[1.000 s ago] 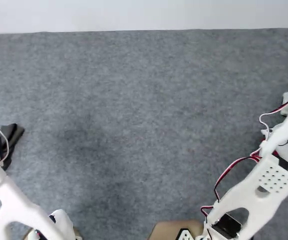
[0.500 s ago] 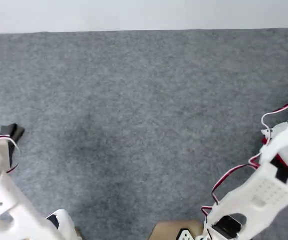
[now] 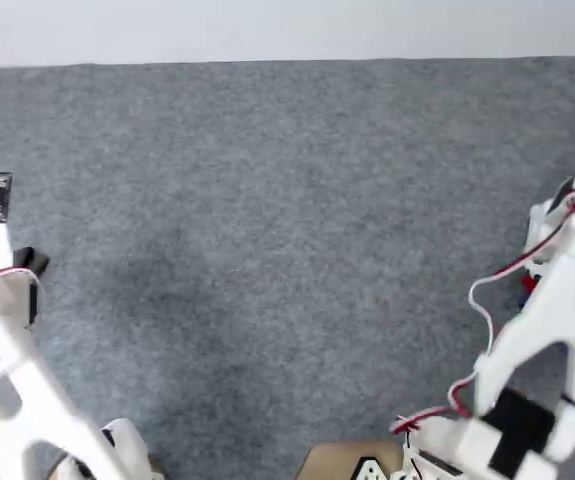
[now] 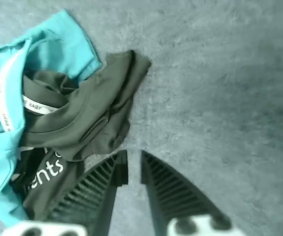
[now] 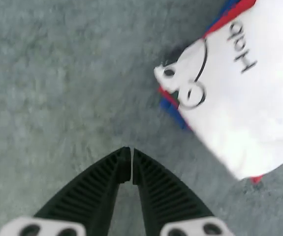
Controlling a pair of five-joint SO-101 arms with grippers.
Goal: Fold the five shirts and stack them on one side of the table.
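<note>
A crumpled pile of a teal shirt (image 4: 57, 49) and a dark shirt (image 4: 92, 113) with white print lies on the grey mat. My left gripper (image 4: 133, 158) hangs just beside the dark shirt's edge, open by a narrow gap, holding nothing. In the high view a corner of the dark shirt (image 3: 25, 260) peeks out by the left arm (image 3: 2, 350). A white shirt (image 5: 239, 98) with black print lies over red and blue shirts (image 5: 173, 105). My right gripper (image 5: 131, 152) is shut and empty over bare mat beside that pile, at the right arm (image 3: 557, 320).
The grey mat (image 3: 287, 220) stretches wide between the two arms. A white wall (image 3: 287, 30) borders its far edge. A tan block (image 3: 342, 462) sits at the near edge between the arm bases.
The left arm has dipped over the left pile, hiding the teal shirt in the high view. The right arm has risen and swung back a little toward the middle.
</note>
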